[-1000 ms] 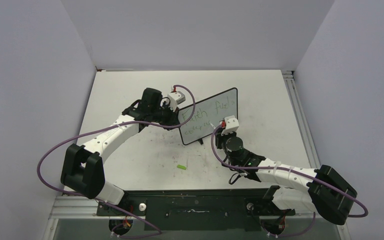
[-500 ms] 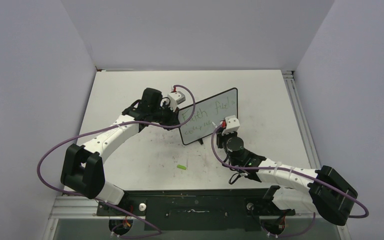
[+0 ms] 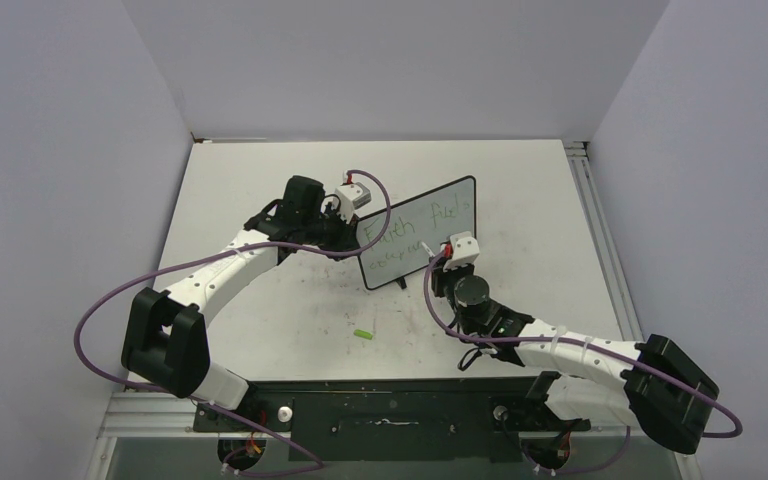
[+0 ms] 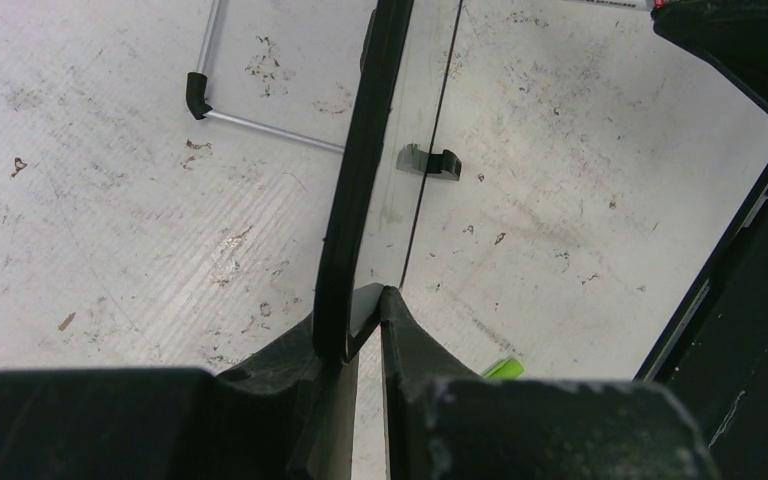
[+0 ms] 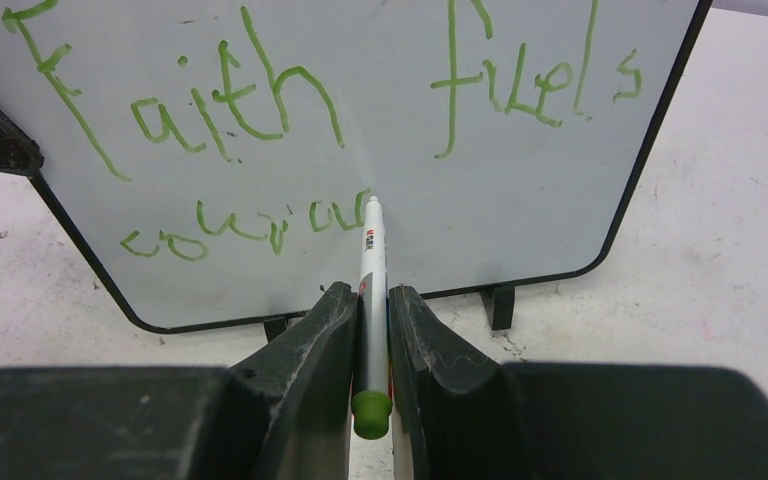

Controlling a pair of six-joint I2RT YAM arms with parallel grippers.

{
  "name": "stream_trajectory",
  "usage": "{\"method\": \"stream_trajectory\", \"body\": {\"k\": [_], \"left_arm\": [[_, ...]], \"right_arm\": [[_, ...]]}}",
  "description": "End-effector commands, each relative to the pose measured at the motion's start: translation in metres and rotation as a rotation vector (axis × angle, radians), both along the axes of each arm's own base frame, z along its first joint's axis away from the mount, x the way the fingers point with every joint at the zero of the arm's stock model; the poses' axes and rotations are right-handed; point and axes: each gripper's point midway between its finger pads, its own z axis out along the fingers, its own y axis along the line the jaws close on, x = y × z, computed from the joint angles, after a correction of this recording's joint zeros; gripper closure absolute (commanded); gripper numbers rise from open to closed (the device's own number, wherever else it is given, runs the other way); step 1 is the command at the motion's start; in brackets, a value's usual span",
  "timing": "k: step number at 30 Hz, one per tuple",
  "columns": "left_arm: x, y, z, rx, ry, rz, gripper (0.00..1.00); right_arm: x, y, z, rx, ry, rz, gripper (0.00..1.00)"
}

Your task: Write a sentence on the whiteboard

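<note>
Whiteboard (image 3: pixel 415 225) edge is pinched by left claw (image 4: pixel 358 310), while outstretched right claw (image 5: pixel 370 295) pinches marker (image 5: pixel 370 250), tip on whiteboard.

Bright even diffuse light, soft faint shadows; wrist-view foregrounds slightly blurred.

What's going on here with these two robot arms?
The arms are writing on a small whiteboard. The left end effector clamps the board's edge, holding it standing on the table. The right end effector grips a green marker with its tip at the board. The sentence reads "Faith fuels" on top; the second line, roughly "coura", looks unfinished. A small green piece lies on the table nearby.
</note>
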Motion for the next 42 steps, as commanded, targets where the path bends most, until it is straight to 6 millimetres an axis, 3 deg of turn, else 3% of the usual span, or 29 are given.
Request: {"method": "stream_trajectory", "body": {"k": [1,21,42], "left_arm": [[0.003,0.005,0.004,0.040,-0.040,-0.008,1.00],[0.003,0.005,0.003,0.040,-0.037,-0.009,1.00],[0.002,0.005,0.003,0.040,-0.036,-0.009,1.00]], "right_arm": [[0.006,0.005,0.026,0.062,-0.065,-0.019,0.95],[0.010,0.003,0.011,0.042,-0.050,-0.047,0.95],[0.003,-0.001,-0.028,-0.016,0.046,-0.049,0.95]]}}
